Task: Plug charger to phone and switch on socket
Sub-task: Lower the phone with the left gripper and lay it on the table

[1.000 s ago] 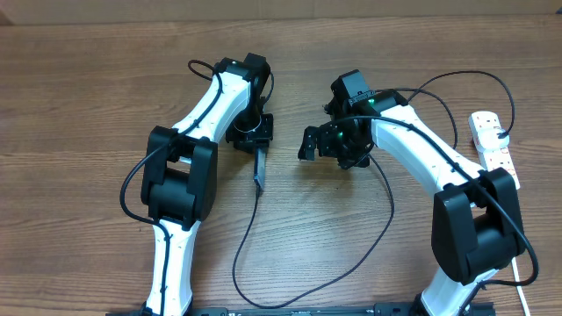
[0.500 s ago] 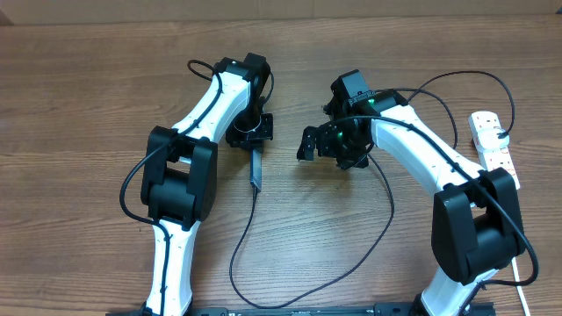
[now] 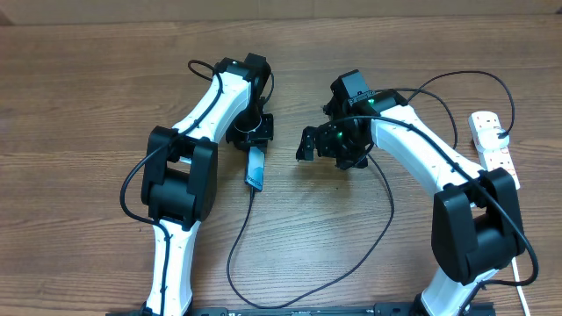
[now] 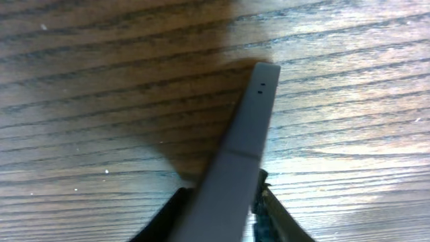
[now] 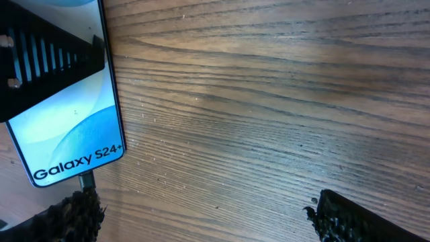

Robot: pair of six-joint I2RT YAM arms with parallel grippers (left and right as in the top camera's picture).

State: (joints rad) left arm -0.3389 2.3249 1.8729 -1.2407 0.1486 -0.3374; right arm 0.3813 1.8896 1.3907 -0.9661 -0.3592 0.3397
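Observation:
My left gripper [image 3: 255, 145] is shut on the phone [image 3: 255, 168] and holds it tilted just above the table. In the left wrist view the phone [image 4: 242, 148] shows edge-on between the fingers [image 4: 218, 215]. The right wrist view shows its blue screen with "Galaxy S24+" lettering [image 5: 67, 128] and the charger's plug tip [image 5: 86, 180] at its bottom end. The charger's black cable [image 3: 230, 263] loops from the phone across the table front. My right gripper [image 3: 307, 143] is open and empty to the right of the phone [image 5: 208, 218]. The socket [image 3: 493, 145] lies at the far right.
A black plug [image 3: 502, 134] sits in the white power strip, whose white lead runs toward the table's front right corner. The black cable arcs behind my right arm toward the strip. Bare wooden table [image 3: 88, 114] lies to the left.
The phone has turned in my left gripper from edge-on to tilted, so more of its screen faces up. Its cable end has shifted slightly left. The right arm has hardly moved.

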